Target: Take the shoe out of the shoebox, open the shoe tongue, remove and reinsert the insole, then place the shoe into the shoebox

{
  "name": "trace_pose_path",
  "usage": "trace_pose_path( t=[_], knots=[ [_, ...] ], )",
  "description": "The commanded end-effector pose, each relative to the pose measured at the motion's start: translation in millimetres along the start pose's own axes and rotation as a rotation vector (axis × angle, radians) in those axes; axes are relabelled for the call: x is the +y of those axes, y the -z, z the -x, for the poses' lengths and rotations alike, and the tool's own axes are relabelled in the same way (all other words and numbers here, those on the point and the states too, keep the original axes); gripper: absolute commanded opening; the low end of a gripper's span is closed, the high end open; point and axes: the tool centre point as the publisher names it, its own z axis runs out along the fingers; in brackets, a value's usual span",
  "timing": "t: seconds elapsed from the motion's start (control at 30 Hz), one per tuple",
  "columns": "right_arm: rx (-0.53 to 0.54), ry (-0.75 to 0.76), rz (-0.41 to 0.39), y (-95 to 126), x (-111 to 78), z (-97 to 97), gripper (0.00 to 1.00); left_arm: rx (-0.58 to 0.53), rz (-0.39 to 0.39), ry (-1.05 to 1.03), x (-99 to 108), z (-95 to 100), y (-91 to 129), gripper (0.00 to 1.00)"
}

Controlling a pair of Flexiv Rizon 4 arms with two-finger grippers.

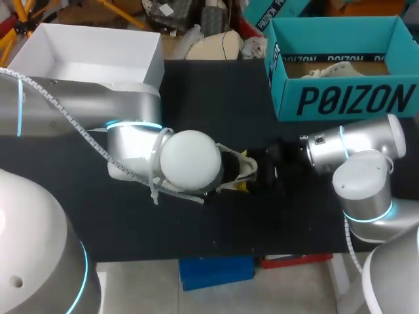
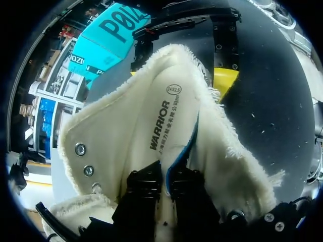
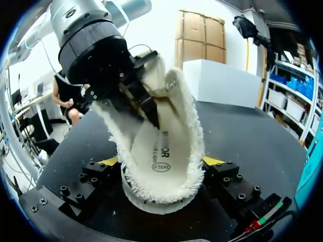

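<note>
Your left hand [image 2: 166,184] is clamped on the insole [image 2: 161,121]. Your right hand [image 3: 161,174] pinches the shoe [image 1: 237,171] from both sides at mid-bench [image 1: 216,85]. Open bench all round; shoebox [image 1: 347,98] stands well apart at the far edge.

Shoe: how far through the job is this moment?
Done: the shoe is out of the teal shoebox and opened wide. In hand: the right gripper clamps the shoe while the left gripper pinches the insole, which lies mostly inside; coming out or going back, I cannot tell. Left: finishing the insole step and putting the shoe into the shoebox.
</note>
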Motion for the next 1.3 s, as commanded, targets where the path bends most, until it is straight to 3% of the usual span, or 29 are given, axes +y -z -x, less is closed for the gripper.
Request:
trace_pose_path(
  t=[0.03,0.3,0.73,0.97,1.3],
  knots=[
    [0.000,-0.002,-0.001,0,-3.1,1.1,0.00,0.131,0.010,-0.024,2,6.0,-58,0.00],
    [0.000,-0.002,-0.001,0,-3.1,1.1,0.00,0.222,-0.031,0.047,-4,16.5,-30,0.00],
    [0.000,-0.002,-0.001,0,-3.1,1.1,0.00,0.198,-0.127,0.103,-17,41.6,18,0.00],
    [0.000,-0.002,-0.001,0,-3.1,1.1,0.00,0.203,-0.151,0.121,-17,44.7,26,0.00],
    [0.000,-0.002,-0.001,0,-3.1,1.1,0.00,0.257,-0.188,0.056,-20,27.5,22,0.00]
  ],
)
